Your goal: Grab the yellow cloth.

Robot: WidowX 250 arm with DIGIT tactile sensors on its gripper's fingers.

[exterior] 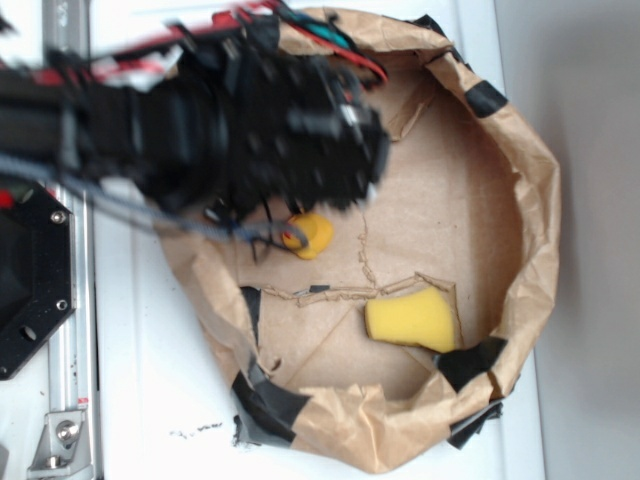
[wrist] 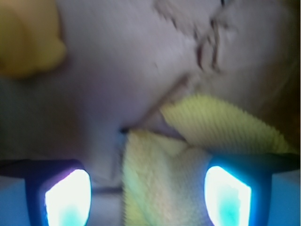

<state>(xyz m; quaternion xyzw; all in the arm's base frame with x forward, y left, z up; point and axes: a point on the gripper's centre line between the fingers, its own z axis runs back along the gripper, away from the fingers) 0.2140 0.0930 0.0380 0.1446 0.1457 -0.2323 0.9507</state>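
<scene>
The yellow cloth (wrist: 188, 155) fills the lower middle of the wrist view, soft and ribbed, with a fold across it. My gripper (wrist: 148, 200) is open just above it. The cloth lies between the two fingers (wrist: 68, 197), which stand wide apart and do not press on it. In the exterior view the blurred black arm and gripper (exterior: 320, 140) hang over the upper left of the paper bag, and the cloth is hidden beneath them.
A small yellow rubber duck (exterior: 310, 235) sits just below the gripper and also shows in the wrist view (wrist: 28, 42). A yellow sponge block (exterior: 412, 318) lies at the lower right. The crumpled brown paper bag wall (exterior: 535, 230) rings the area.
</scene>
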